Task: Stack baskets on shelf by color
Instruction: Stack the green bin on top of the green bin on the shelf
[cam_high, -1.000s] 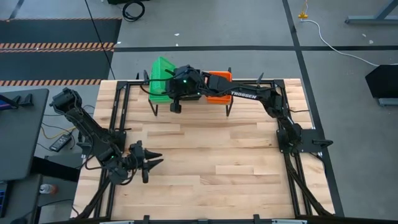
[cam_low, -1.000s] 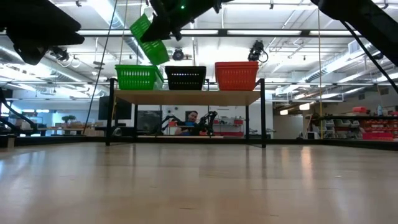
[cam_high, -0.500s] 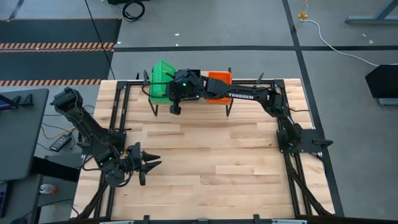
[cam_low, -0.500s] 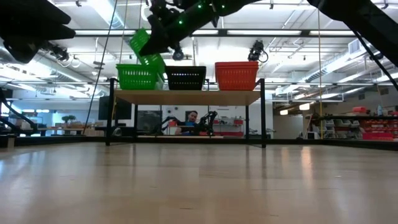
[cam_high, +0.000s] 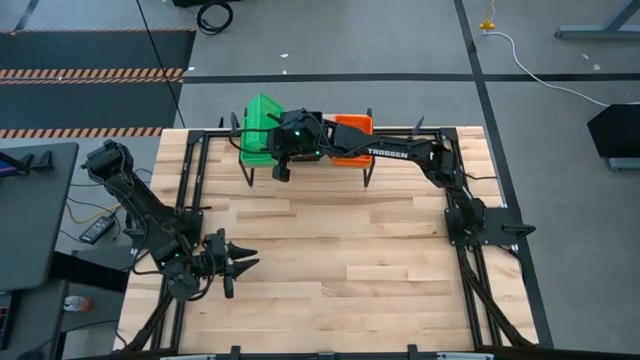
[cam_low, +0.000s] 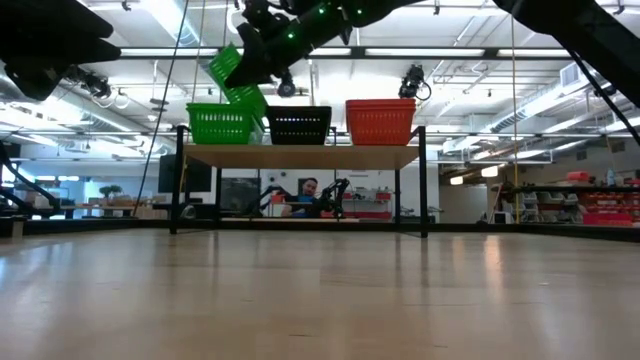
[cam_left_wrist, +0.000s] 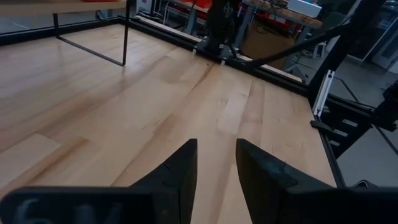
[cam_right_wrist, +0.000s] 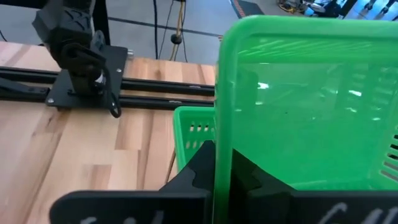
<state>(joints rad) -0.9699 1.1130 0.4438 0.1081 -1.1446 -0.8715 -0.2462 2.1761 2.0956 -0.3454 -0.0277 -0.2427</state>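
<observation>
A pale slatted wooden table (cam_high: 330, 250) fills the near ground, its planks bare in front, with a black metal frame (cam_high: 470, 250) running along its sides. At the near left corner of the table the left gripper (cam_high: 238, 262) waits well above the planks, its two dark fingers (cam_left_wrist: 180, 171) a narrow gap apart and holding nothing.

Toward the far edge stands the low wooden shelf (cam_low: 300, 156) on thin black legs. Along it, as the low view shows them, sit a green stack (cam_low: 220, 124) on the left, a black stack (cam_low: 297, 125) in the middle and an orange stack (cam_low: 380, 121) on the right; how many baskets each holds cannot be made out. The right arm (cam_high: 400, 153) reaches across the shelf, and the right gripper (cam_right_wrist: 222, 171) is clamped on the rim of a green basket (cam_low: 234, 75), held tilted with its lower edge at the top of the green stack. From above, the arm's wrist covers most of the black stack and part of the orange one.

Beyond the table lies a grey concrete floor (cam_high: 330, 60) with dark tape lines and a loose cable (cam_high: 540, 65). The level view looks under the shelf into a bright hall with ceiling lights (cam_low: 160, 25), and a person (cam_low: 305, 190) shows small there, too far off to detail.

Half a second earlier the picture was nearly the same; a second ago the green basket hung higher, clear of the stack.
</observation>
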